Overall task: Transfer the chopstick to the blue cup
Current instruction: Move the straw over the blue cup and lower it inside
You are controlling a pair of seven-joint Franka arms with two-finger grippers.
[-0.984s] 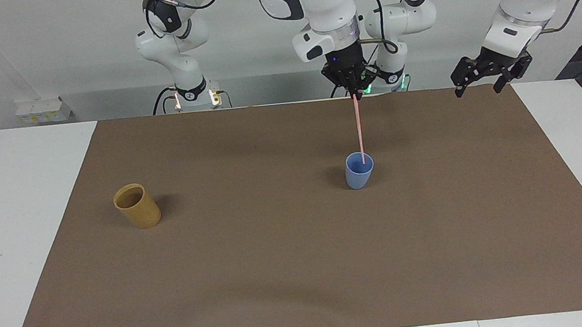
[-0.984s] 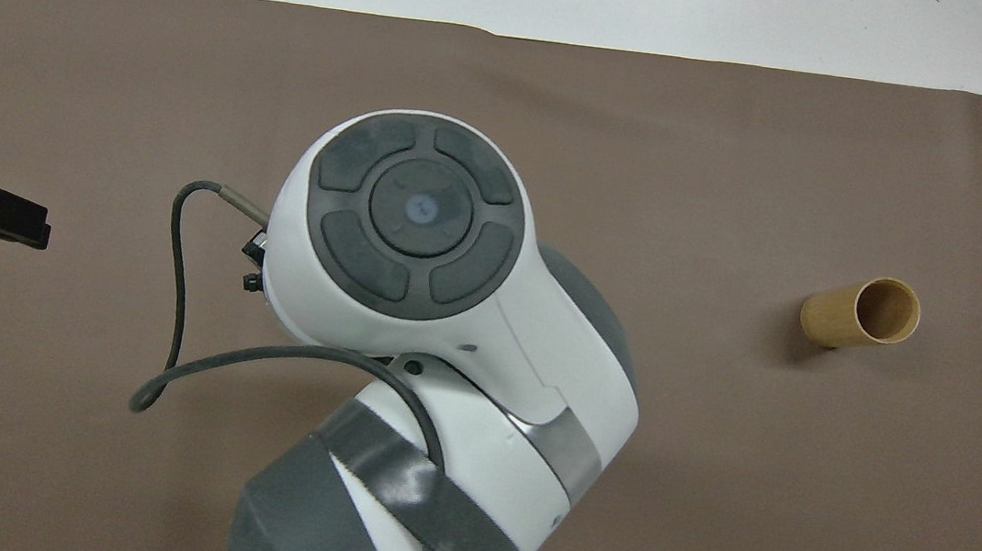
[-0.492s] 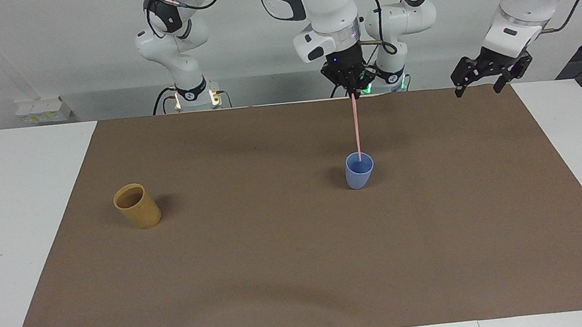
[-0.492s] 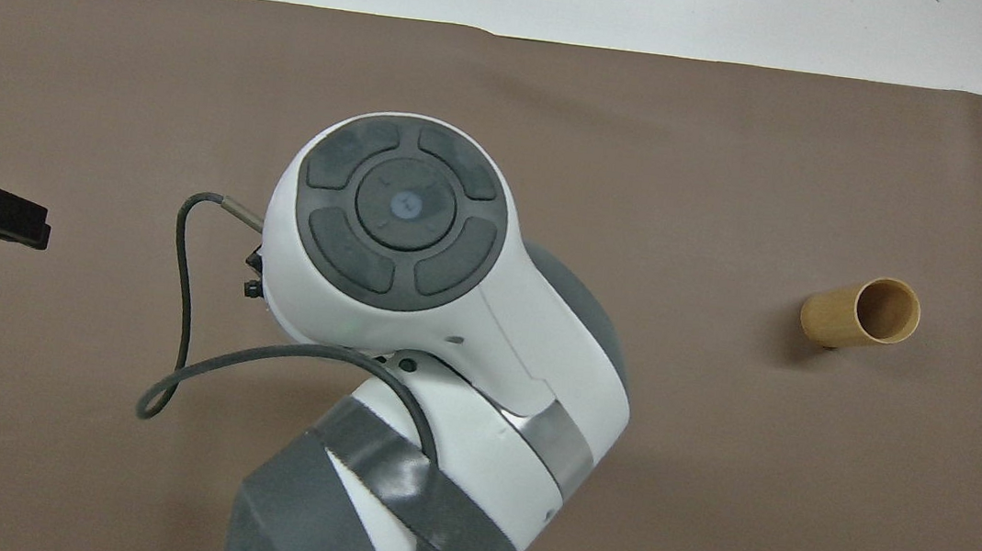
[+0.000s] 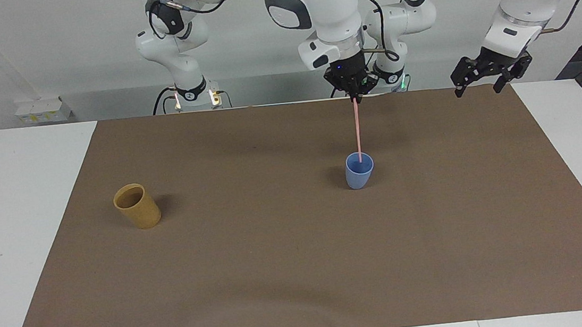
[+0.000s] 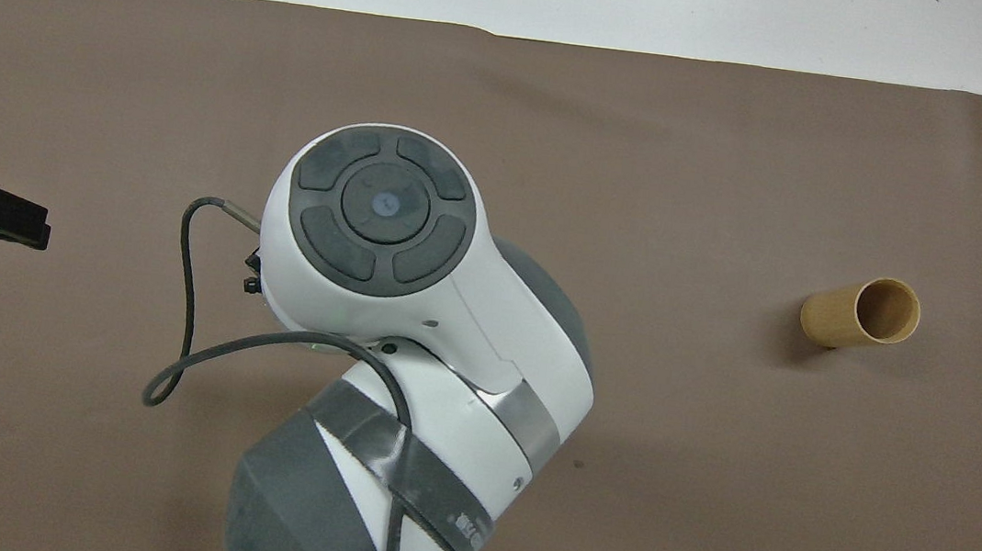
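Right claw (image 5: 355,97) pinches the pink chopstick (image 5: 357,128) upright, its tip inside the blue cup (image 5: 359,171); left claw (image 5: 480,79) waits, spread wide.

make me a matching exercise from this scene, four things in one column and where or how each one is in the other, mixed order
Things
1. chopstick
2. blue cup
3. tan cup
4. left gripper

States
A. open, holding nothing, over the mat's edge at the left arm's end
B. stands alone toward the right arm's end of the table
C. hangs upright from the shut right gripper
D. stands under the right gripper, stick's lower end at its mouth

Pairs: 1-C, 2-D, 3-B, 4-A
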